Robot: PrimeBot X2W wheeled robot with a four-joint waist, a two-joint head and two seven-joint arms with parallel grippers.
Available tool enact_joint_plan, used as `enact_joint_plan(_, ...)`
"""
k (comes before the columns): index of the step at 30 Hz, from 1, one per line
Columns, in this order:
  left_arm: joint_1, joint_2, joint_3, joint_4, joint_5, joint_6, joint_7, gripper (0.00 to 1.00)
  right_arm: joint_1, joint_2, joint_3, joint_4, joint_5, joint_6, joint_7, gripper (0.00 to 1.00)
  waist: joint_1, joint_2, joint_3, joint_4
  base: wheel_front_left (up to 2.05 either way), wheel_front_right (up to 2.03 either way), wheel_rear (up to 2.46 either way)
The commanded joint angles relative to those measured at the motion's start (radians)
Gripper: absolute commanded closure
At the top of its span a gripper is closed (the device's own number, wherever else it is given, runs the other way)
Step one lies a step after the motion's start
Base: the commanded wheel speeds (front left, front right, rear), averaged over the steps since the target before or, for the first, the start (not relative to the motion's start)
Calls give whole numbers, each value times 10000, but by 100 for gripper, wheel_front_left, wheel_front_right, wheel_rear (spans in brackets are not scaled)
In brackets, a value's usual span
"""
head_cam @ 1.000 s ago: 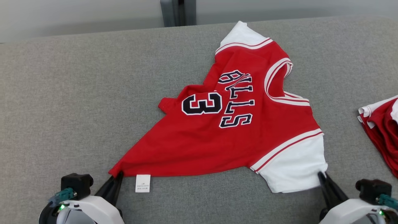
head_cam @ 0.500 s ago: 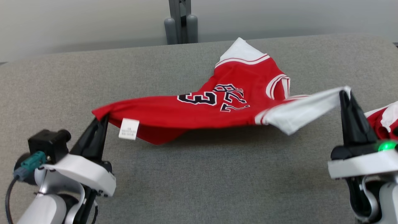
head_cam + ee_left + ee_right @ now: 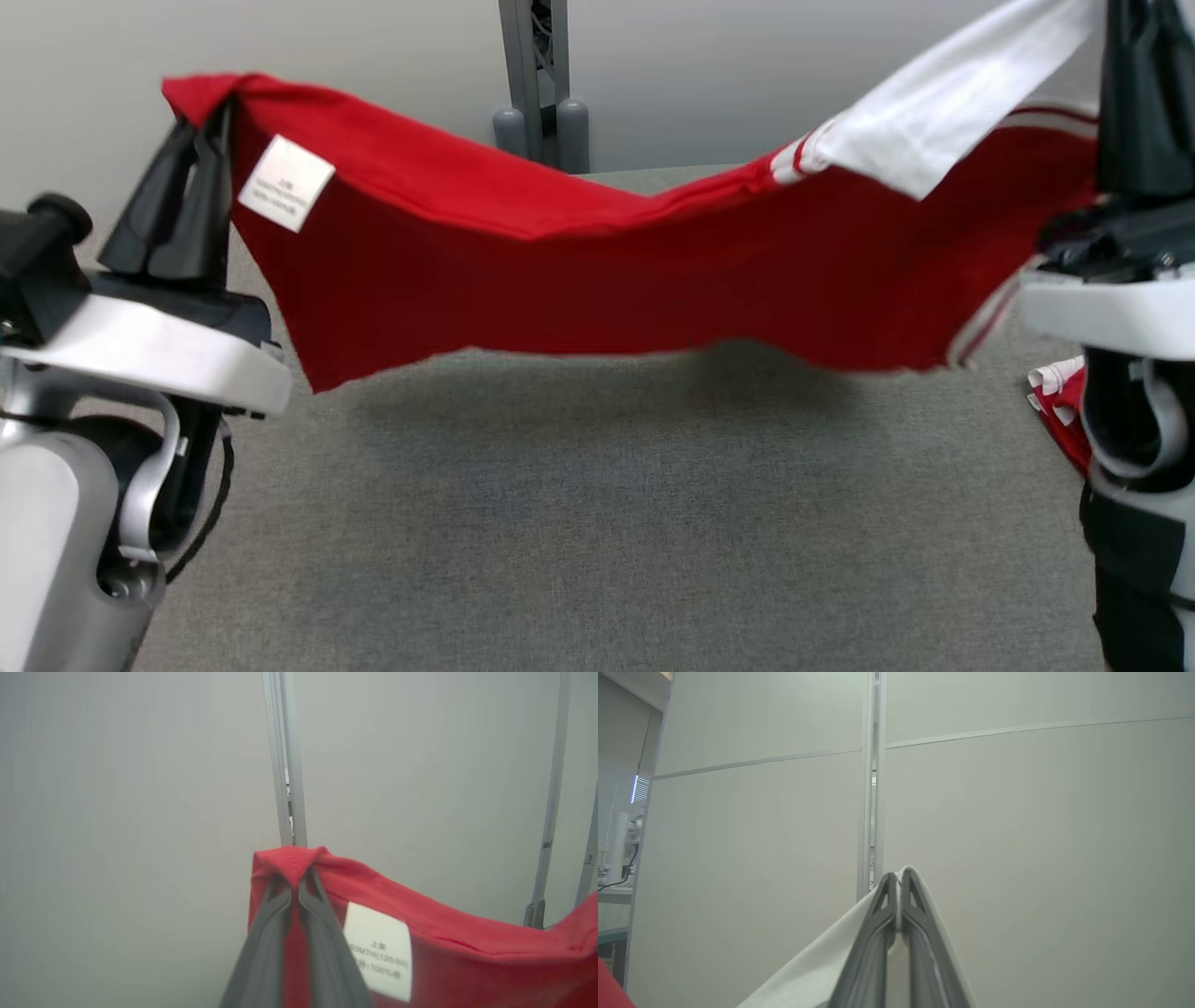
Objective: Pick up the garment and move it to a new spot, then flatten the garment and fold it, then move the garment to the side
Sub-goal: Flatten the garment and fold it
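Note:
The garment [image 3: 597,271], a red jersey with white sleeves and a white label, hangs stretched in the air between both grippers above the grey table [image 3: 560,523]. My left gripper [image 3: 219,103] is shut on a red hem corner at the upper left; the left wrist view shows that pinched red corner [image 3: 292,863] with the label [image 3: 378,949] just beside it. My right gripper [image 3: 1120,28] is shut on the white sleeve [image 3: 943,112] at the upper right. In the right wrist view the white cloth [image 3: 822,970] is clamped at the fingertips [image 3: 899,879]. The jersey's print is hidden.
Another red and white garment [image 3: 1060,415] lies on the table at the right edge, beside my right arm. A grey post [image 3: 537,84] stands behind the table against a pale wall.
Both grippers have risen, lifting the jersey off the table; it lay flat a second ago and now hangs free. The head camera has tilted up too.

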Motion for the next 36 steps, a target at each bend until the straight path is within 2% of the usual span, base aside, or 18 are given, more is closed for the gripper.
enact_joint_plan(1, -122, 39, 38, -42, 42, -31, -1, 100, -75, -43, -32, -53, -39, -4, 33, 100, 0, 0, -25, -15, 0, 0, 0)
enact_joint_plan(10, -1077, 106, -31, -368, 161, -81, 307, 100, -1313, -88, 156, 168, -84, -4, 658, 100, 0, 0, 1, -21, 0, 0, 0)
enact_joint_plan(17, -2156, -131, -185, 475, -206, -580, 284, 100, -2388, -376, 544, 1424, 258, -4, 771, 100, 0, 0, 453, 57, 0, 0, 0)
enact_joint_plan(25, -4947, -716, -317, 3169, -408, -1501, -212, 100, -5354, -893, 1032, 4195, 719, -4, 229, 100, 0, 0, 1331, 299, 0, 0, 0)
enact_joint_plan(31, -7486, -1394, -521, 6076, -254, -2135, -955, 100, -8083, -1192, 1377, 6652, 558, -4, -725, 100, 0, 0, 2222, 589, 0, 0, 0)
enact_joint_plan(36, -9299, -1903, -620, 8527, -161, -2531, -1612, 100, -9912, -1073, 1514, 8928, 488, -4, -1699, 100, 0, 0, 2809, 685, 0, 0, 0)
